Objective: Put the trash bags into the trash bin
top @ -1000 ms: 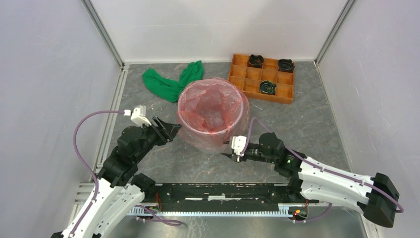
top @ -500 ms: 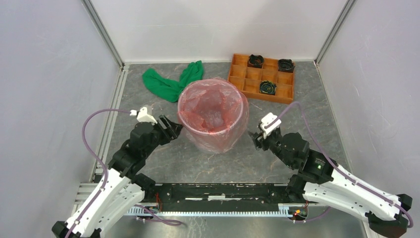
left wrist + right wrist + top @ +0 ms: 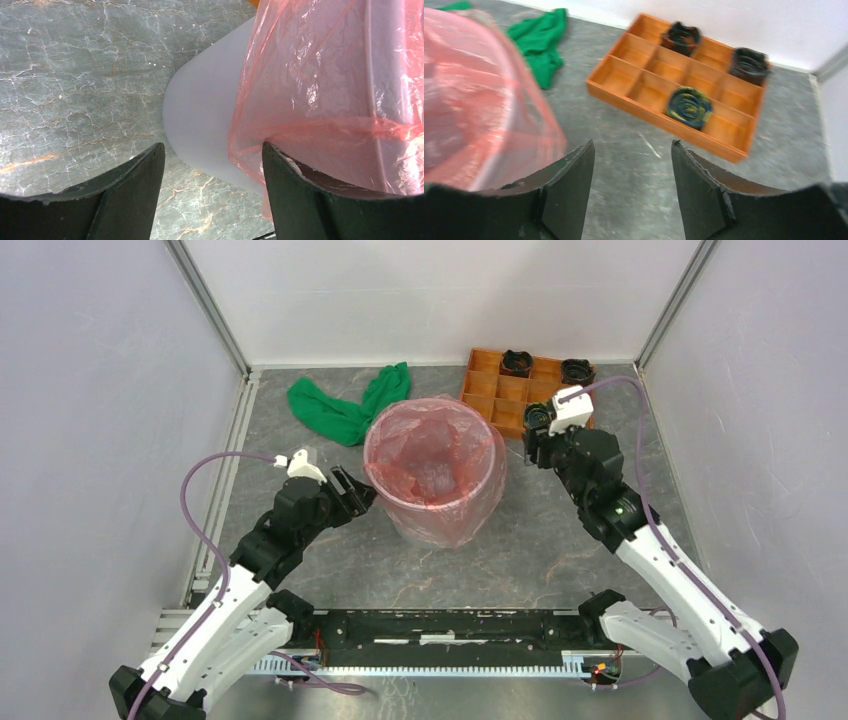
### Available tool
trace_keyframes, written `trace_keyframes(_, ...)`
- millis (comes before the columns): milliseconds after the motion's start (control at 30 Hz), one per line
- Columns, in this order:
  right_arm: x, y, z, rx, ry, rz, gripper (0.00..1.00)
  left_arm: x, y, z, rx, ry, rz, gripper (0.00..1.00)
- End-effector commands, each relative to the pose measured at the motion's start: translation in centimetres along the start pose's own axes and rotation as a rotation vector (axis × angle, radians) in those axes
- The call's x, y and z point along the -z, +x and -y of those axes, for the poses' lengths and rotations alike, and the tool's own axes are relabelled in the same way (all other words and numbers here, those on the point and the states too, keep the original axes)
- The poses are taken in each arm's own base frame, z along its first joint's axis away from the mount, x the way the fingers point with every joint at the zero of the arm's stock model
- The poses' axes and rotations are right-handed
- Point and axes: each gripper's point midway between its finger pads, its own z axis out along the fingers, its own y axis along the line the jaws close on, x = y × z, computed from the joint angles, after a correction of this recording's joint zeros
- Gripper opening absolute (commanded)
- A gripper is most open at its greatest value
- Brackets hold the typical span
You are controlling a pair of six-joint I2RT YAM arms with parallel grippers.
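The red bag (image 3: 432, 455) already lines the grey bin (image 3: 200, 115), and its edge hangs over the rim outside. The left gripper (image 3: 358, 492) beside the bin and the right gripper (image 3: 631, 147) near the tray (image 3: 674, 95) are both open and empty. Little seems left to do.

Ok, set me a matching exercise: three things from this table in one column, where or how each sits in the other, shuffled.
Things:
1. trash bag
2. green cloth
3. orange tray

Places:
A. holds three dark rolls in its compartments
B. lines the trash bin, draped over its rim
C. lies crumpled left of the tray, beyond the bin

Pairs: 1-B, 2-C, 3-A
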Motion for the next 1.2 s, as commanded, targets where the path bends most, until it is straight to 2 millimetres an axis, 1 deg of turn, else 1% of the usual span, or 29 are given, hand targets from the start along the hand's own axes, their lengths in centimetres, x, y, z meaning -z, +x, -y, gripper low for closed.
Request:
trace_keyframes(0, -1.3, -3.7, -4.5, -0.073, -0.247, 0.104, 0.67, 0.2, -1.4, 2.3, 0.049, 0.078, 0.033, 0.78)
trace_keyframes(67, -1.6, -3.7, -4.9, -0.093, -0.275, 0.12, 0.73, 0.1, -1.3, 2.1, 0.045, 0.075, 0.032, 0.78)
trace_keyframes(133, -1.8, -3.5, -4.9, -0.104, -0.285, 0.127, 0.76, 0.0, -1.1, 1.8, 0.042, 0.066, 0.031, 0.78)
trace_keyframes(200, -2.2, -3.1, -5.1, -0.102, -0.304, 0.128, 0.76, -0.2, -0.8, 1.6, 0.039, 0.063, 0.025, 0.78)
trace_keyframes(267, -3.0, -2.3, -5.3, -0.102, -0.316, 0.108, 0.75, -0.4, -0.5, 1.5, 0.037, 0.063, 0.016, 0.78)
trace_keyframes(367, -3.6, -1.4, -6.1, -0.109, -0.363, 0.099, 0.69, -0.8, -0.2, 1.3, 0.034, 0.057, 0.006, 0.78)
trace_keyframes(500, -4.9, 0.5, -6.4, -0.133, -0.365, 0.078, 0.6, -1.0, 0.0, 1.2, 0.04, 0.06, 0.007, 0.78)
trace_keyframes(600, -5.9, 2.1, -6.4, -0.142, -0.352, 0.042, 0.46, -1.2, 0.1, 1.0, 0.039, 0.055, 0.005, 0.78)
trace_keyframes(633, -6.1, 2.7, -6.6, -0.147, -0.36, 0.031, 0.39, -1.2, 0.2, 0.9, 0.036, 0.051, 0.003, 0.78)
trace_keyframes(700, -6.0, 3.6, -7.5, -0.162, -0.41, 0.025, 0.33, -1.4, 0.3, 0.8, 0.029, 0.046, -0.002, 0.78)
trace_keyframes(800, -5.7, 5.1, -8.9, -0.198, -0.479, -0.003, 0.3, -1.5, 0.2, 0.9, 0.025, 0.045, 0.002, 0.78)
trace_keyframes(933, -5.1, 6.7, -10.2, -0.228, -0.553, -0.037, 0.31, -1.8, 0.3, 0.9, 0.026, 0.044, 0.0, 0.78)
trace_keyframes(1000, -4.9, 7.5, -10.2, -0.221, -0.549, -0.058, 0.33, -1.8, 0.3, 0.9, 0.028, 0.046, -0.004, 0.78)
trace_keyframes(1067, -5.0, 8.3, -9.7, -0.194, -0.521, -0.087, 0.36, -1.8, 0.5, 0.8, 0.031, 0.039, -0.01, 0.78)
trace_keyframes(1100, -5.3, 8.8, -8.8, -0.167, -0.468, -0.118, 0.38, -1.8, 0.5, 0.7, 0.033, 0.033, -0.012, 0.78)
trace_keyframes(1133, -5.6, 9.3, -7.3, -0.128, -0.389, -0.152, 0.41, -1.6, 0.5, 0.6, 0.034, 0.027, -0.015, 0.79)
trace_keyframes(1167, -5.8, 9.9, -5.3, -0.095, -0.276, -0.195, 0.44, -1.3, 0.5, 0.4, 0.037, 0.019, -0.014, 0.8)
